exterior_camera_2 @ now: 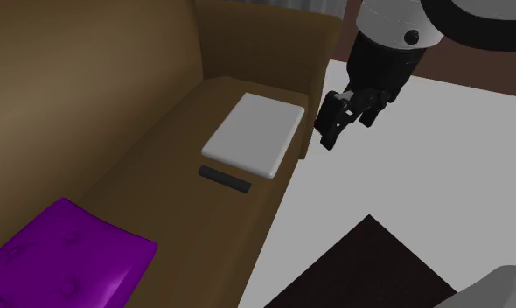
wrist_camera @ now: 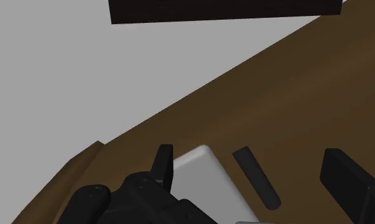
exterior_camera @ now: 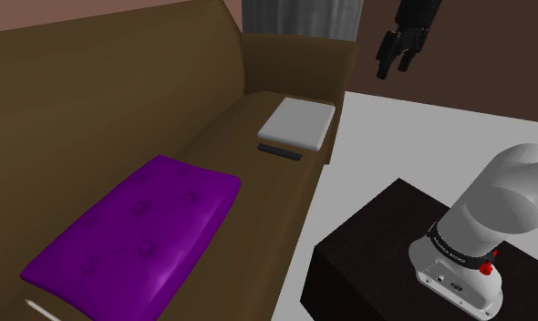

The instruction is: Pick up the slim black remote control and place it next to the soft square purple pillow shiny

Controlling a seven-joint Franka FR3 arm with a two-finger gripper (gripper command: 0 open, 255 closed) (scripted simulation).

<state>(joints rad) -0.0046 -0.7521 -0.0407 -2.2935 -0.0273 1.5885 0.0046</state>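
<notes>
- Brown upholstered sofa (exterior_camera: 121, 91) is the working surface. The slim black bar-shaped remote control (exterior_camera: 279, 151) (exterior_camera_2: 225, 179) (wrist_camera: 256, 177) lies flat on its seat, lower than the all-black two-finger gripper (exterior_camera: 394, 66) (exterior_camera_2: 345, 127) (wrist_camera: 250, 156) and well apart from it.
- In the wrist view the remote control shows in the gap between the two black fingers (wrist_camera: 164, 162), far beyond them and touched by neither.
- Those fingers stand spread apart with nothing clasped between them.
- A flat square white cushion (exterior_camera: 298, 123) (exterior_camera_2: 254, 133) (wrist_camera: 205, 181) lies just beside the remote control, on the side towards the gripper, at the seat's end by the armrest.
- The shiny square purple pillow (exterior_camera: 139, 232) (exterior_camera_2: 64, 258) rests on the same seat, farther from the gripper than the remote control. A stretch of bare brown seat separates the pillow and the remote control.
- The gripper hangs in the air past the sofa's armrest, over the pale grey floor (exterior_camera: 395, 137), with its fingers pointing down.
- The white arm (exterior_camera: 495, 210) rises from a dark box stand (exterior_camera: 367, 246) (wrist_camera: 224, 9) that sits on the floor beside the sofa's front edge, on the side of the gripper away from the sofa.
- A grey curtain (exterior_camera: 299, 18) hangs behind the sofa's armrest, level with the gripper in the shoulder view.
</notes>
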